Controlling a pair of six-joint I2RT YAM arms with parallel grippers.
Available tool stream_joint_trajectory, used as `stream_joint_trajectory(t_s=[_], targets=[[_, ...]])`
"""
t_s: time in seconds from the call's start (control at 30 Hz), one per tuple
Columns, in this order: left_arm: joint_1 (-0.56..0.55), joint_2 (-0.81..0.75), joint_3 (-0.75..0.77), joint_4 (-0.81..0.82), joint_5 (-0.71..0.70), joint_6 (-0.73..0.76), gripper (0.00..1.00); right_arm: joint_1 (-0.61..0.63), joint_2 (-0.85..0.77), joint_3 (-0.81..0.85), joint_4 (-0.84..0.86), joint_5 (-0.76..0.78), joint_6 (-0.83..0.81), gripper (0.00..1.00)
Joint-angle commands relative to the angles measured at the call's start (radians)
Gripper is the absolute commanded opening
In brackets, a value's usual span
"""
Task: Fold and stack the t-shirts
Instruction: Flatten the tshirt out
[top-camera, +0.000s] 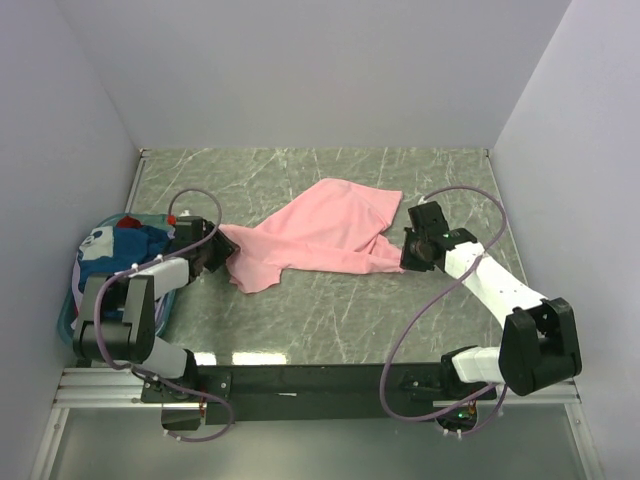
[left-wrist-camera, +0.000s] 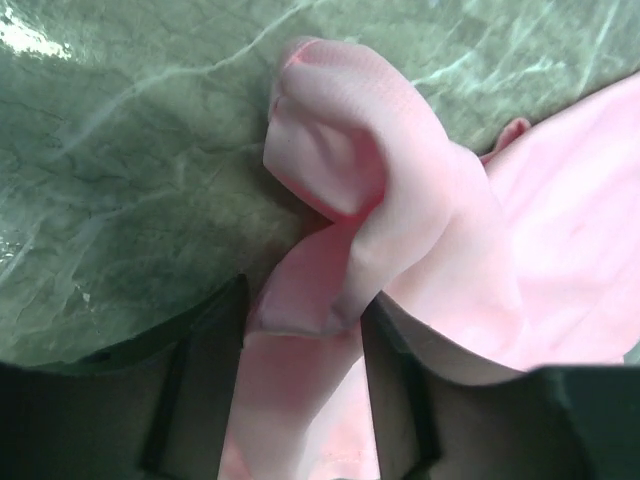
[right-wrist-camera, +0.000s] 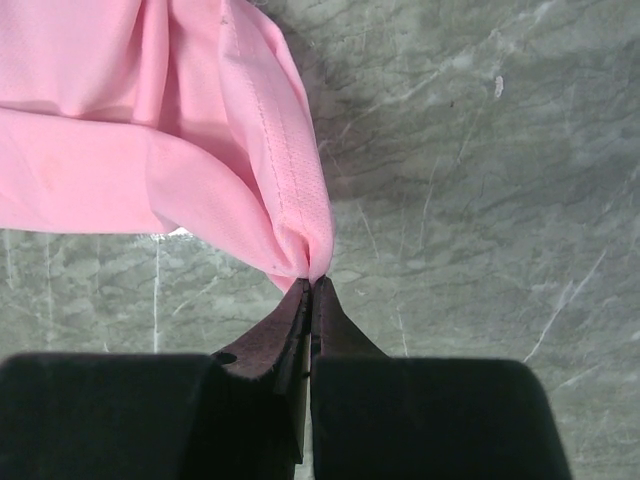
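Spread flat near the middle of the grey marbled worktop (top-camera: 330, 320): a light pink t-shirt (top-camera: 320, 235), long axis running from 9 o'clock to 3 o'clock in the top view. Broadest toward 1 o'clock, narrowing to a drawn-out end at each side. One loose flap pointing down toward 7 o'clock. Creased, not folded square; collar and sleeves hard to tell apart.

At the 9 o'clock end, the left claw (top-camera: 213, 252), closing on a bunched fold of the pink cloth. In the left wrist view (left-wrist-camera: 300, 320), two dark fingers (left-wrist-camera: 210, 350) with the light pink t-shirt (left-wrist-camera: 400, 200) packed into the gap between them, a rolled lobe of it bulging out ahead over the worktop (left-wrist-camera: 120, 180).

At the 3 o'clock end, the right claw (top-camera: 410, 252), pinched tight on a stitched hem. In the right wrist view (right-wrist-camera: 310, 288), fingertips pressed together on the very tip of the hem, the light pink t-shirt (right-wrist-camera: 150, 150) fanning away toward 11 o'clock, the worktop (right-wrist-camera: 480, 200) bare beside it.

At the 9 o'clock edge of the worktop, beside the left arm: a teal basket (top-camera: 68, 312). Inside it, bunched shirts (top-camera: 115, 248) in blue and white with a bit of red, heaped together and partly hidden by the arm.
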Motion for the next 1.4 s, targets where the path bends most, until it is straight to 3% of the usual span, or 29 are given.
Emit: stream_joint_trajectory(t_s=[0.0,0.13,0.2,0.3,0.37,0.53,0.8,0.97,1.13,1.37], targets=[[0.003,0.017,0.045,0.040,0.052,0.025,0.47,-0.027,-0.005,0.004,0.027,0.032,0.008,0.00],[0.002,-0.035,0.089,-0.039,0.035,0.036,0.28,-0.071,-0.008,0.001,0.024,0.042,0.025,0.00],[0.002,-0.087,0.138,-0.128,-0.017,0.040,0.14,-0.093,-0.012,0.007,0.019,0.054,0.043,0.00],[0.002,-0.147,0.231,-0.295,-0.097,0.062,0.01,-0.136,-0.038,0.032,0.005,0.072,0.070,0.00],[0.000,-0.184,0.287,-0.392,-0.105,0.068,0.01,-0.156,-0.063,0.061,-0.010,0.098,0.092,0.00],[-0.003,-0.201,0.410,-0.651,-0.284,0.062,0.01,-0.214,-0.143,0.117,-0.021,0.128,0.120,0.00],[-0.067,-0.265,0.623,-0.875,-0.388,0.072,0.02,-0.222,-0.235,0.200,-0.091,0.068,0.099,0.00],[-0.081,-0.429,0.628,-1.000,-0.418,0.065,0.03,-0.222,-0.342,0.180,-0.144,0.025,0.079,0.00],[-0.081,-0.503,0.557,-0.934,-0.366,0.082,0.03,-0.223,-0.394,0.156,-0.127,0.025,0.080,0.00],[-0.079,-0.161,0.582,-0.761,-0.274,0.102,0.08,-0.222,-0.196,0.144,-0.023,0.025,0.125,0.00]])
